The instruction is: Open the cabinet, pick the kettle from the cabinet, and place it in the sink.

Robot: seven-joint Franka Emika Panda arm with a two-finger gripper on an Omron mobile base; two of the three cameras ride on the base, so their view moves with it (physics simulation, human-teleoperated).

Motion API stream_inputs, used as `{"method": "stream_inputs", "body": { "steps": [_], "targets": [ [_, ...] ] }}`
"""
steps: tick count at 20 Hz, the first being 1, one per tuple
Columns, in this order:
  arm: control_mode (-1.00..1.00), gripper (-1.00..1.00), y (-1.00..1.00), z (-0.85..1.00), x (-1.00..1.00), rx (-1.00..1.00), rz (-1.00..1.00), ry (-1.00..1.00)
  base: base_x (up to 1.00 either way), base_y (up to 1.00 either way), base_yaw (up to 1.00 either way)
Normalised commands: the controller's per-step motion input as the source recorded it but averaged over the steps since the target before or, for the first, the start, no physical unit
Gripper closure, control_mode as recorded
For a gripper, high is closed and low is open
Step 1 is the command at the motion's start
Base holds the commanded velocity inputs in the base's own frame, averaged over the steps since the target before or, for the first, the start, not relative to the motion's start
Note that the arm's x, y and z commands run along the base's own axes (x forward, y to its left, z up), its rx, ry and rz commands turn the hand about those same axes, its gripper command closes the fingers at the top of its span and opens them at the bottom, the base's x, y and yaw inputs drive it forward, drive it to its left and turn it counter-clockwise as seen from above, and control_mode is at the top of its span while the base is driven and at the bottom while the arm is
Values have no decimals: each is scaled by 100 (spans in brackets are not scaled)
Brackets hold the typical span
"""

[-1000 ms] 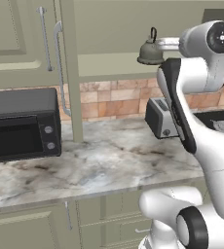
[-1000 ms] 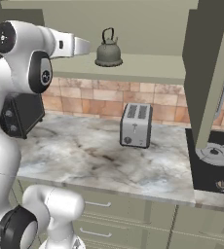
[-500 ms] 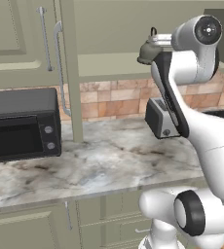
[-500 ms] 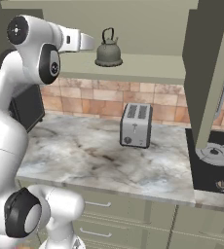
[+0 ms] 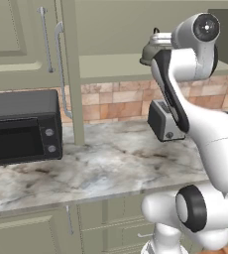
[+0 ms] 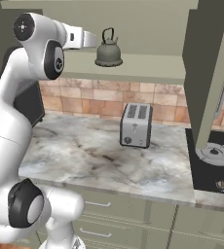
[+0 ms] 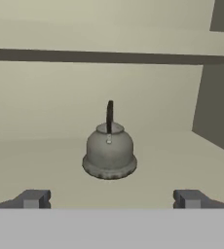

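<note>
- Left base view: one cabinet, open, one pale shelf inside; two bar handles visible at the left, one on a shut neighbouring door, one on the swung-out door edge.
- One kettle on that shelf, mostly hidden behind the arm; only its left side shows.
- One black microwave on the marble counter, far left; one toaster near the back wall, partly behind the arm.
- Arm rises from lower right, elbow high, forearm pointing level toward the kettle; fingers can't be made out here.
- Right base view: one kettle upright on the shelf, dark handle arching above the lid.
- One silver toaster with two slots, on the counter below and right of the kettle; one stovetop at the right edge with no pan on it.
- Open cabinet door hangs edge-on at the right.
- Arm comes up from lower left, shoulder joint at top, wrist stretched level to the right, its tip just beside the kettle, apart from it as far as I can tell.
- Hand view: one kettle dead centre, upright on the shelf, handle seen edge-on.
- Gripper at the bottom, two fingertips spread wide apart, nothing between them, kettle beyond them untouched.
</note>
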Motion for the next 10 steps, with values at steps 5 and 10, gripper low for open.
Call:
{"method": "stream_inputs", "body": {
  "steps": [5, 10],
  "targets": [
    [-100, -100, -6, -6, 15, 0, 0, 0, 0, 0, 0],
    [-100, -100, -10, -9, 17, 2, 0, 0, 0, 0, 0]
  ]
}}
